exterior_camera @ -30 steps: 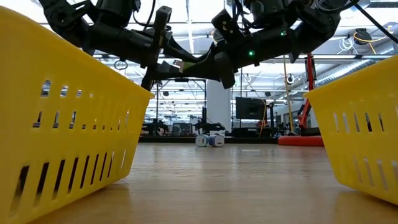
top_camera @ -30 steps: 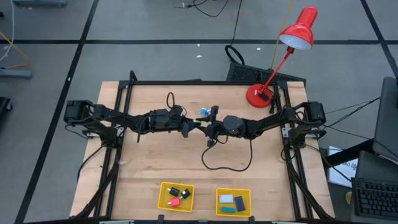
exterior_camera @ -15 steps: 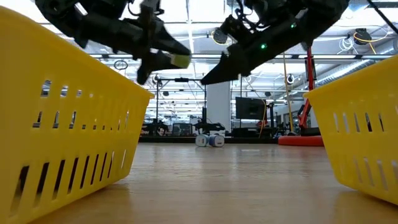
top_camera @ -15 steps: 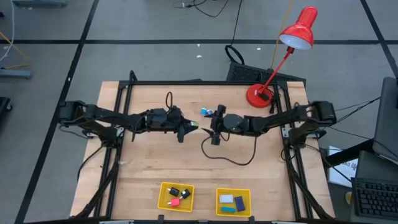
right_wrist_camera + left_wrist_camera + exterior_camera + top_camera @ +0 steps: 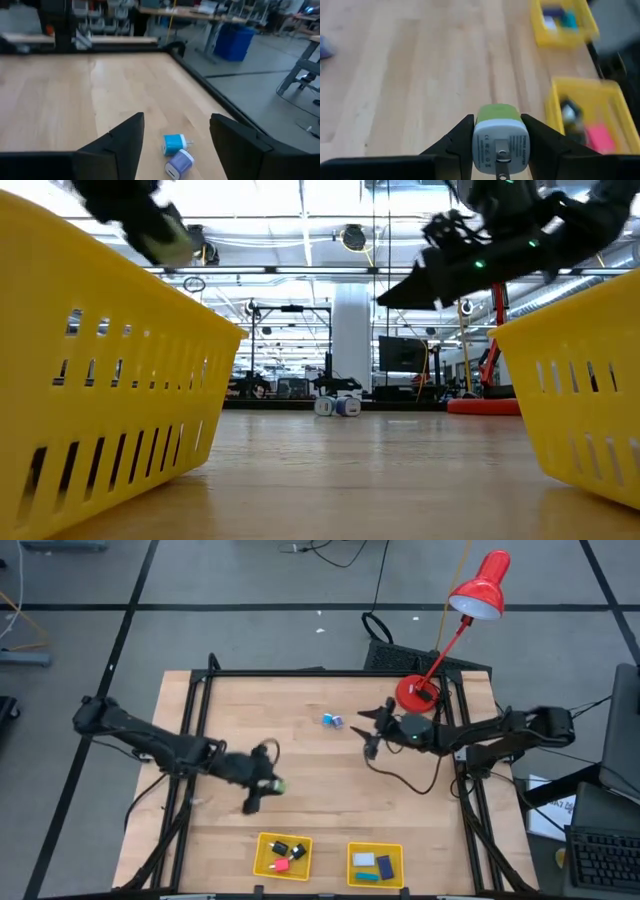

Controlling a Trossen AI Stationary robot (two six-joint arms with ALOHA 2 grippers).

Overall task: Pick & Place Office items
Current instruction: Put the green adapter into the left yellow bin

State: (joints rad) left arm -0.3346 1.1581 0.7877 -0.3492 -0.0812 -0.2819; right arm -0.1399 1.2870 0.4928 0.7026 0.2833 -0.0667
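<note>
My left gripper [image 5: 262,787] hangs over the near left part of the table, just beyond the left yellow tray [image 5: 262,867], and is shut on a green-and-white plug adapter [image 5: 500,135]. My right gripper [image 5: 176,120] stands open in the air at the far right [image 5: 371,730], with nothing between its fingers. Past its fingers, a light blue adapter [image 5: 173,143] and a pale lilac one [image 5: 179,163] lie side by side on the wood [image 5: 332,720]. The left tray holds black and pink-red items [image 5: 283,853]. Blue, teal and white ones [image 5: 374,866] lie in the right tray [image 5: 352,852]. My left gripper pinches the adapter's two opposite sides [image 5: 476,139] between its two fingers. The white pronged face is turned back toward the wrist and the green end points away. The fingers slant down toward the table's near edge. The adapter is lifted clear of the table.
A red desk lamp [image 5: 440,640] stands on the far right corner, its base close behind my right arm. A black cable [image 5: 405,778] loops on the wood below that arm. A black frame [image 5: 300,672] borders the table top. In the low view, both tray walls [image 5: 100,370] rise at the sides.
The two grippers stood together over the table's middle with the green adapter between them. My left gripper has since carried it toward the near edge and the left tray, rolling as it went. My right gripper has drawn back toward the right edge without it.
</note>
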